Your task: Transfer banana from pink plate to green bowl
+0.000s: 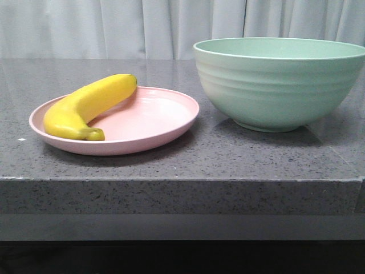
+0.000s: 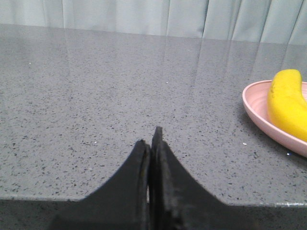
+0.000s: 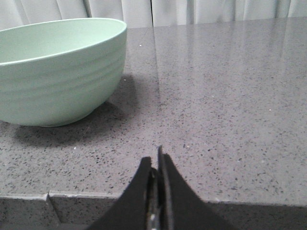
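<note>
The yellow banana [image 1: 85, 105] lies on the left side of the pink plate [image 1: 154, 123], stem end toward the front. The green bowl [image 1: 279, 83] stands upright to the right of the plate, apart from it. Neither gripper shows in the front view. My left gripper [image 2: 151, 139] is shut and empty at the table's front edge, with the banana [image 2: 287, 103] and the plate [image 2: 256, 103] well off to its side. My right gripper [image 3: 156, 158] is shut and empty at the front edge, with the bowl [image 3: 57, 72] off to its other side.
The grey speckled stone table [image 1: 188, 165] ends in a thick front edge. A pale curtain [image 1: 142, 25] hangs behind it. Bare tabletop lies ahead of the left gripper [image 2: 120, 81] and ahead of the right gripper [image 3: 230, 81].
</note>
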Robot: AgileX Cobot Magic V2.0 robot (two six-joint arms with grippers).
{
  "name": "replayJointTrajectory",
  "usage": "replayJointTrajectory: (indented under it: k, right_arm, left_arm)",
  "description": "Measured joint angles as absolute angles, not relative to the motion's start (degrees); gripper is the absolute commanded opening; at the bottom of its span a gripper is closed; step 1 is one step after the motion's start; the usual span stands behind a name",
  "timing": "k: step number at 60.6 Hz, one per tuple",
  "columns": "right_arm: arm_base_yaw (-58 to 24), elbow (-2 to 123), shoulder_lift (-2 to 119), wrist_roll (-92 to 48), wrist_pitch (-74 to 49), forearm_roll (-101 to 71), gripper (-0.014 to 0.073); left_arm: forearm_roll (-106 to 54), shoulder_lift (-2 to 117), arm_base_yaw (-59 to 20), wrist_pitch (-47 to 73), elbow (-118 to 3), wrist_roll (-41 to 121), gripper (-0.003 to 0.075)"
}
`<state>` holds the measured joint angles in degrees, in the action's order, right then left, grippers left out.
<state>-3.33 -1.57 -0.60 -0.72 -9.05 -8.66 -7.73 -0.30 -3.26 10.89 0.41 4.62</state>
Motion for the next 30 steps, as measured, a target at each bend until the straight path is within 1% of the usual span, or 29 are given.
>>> replayJointTrajectory:
  k: [22, 30]
  right_arm:
    - [-3.3, -1.6, -0.6, -0.7, -9.1, -8.7, -0.0060]
    - [-3.3, -1.6, -0.6, -0.7, -9.1, -8.7, -0.0060]
  left_arm:
    - [-7.9, -0.3, -3.3, 10.7, 0.4, 4.6, -0.0020]
    - [-7.9, -0.3, -3.3, 7.7, 0.4, 4.6, -0.0020]
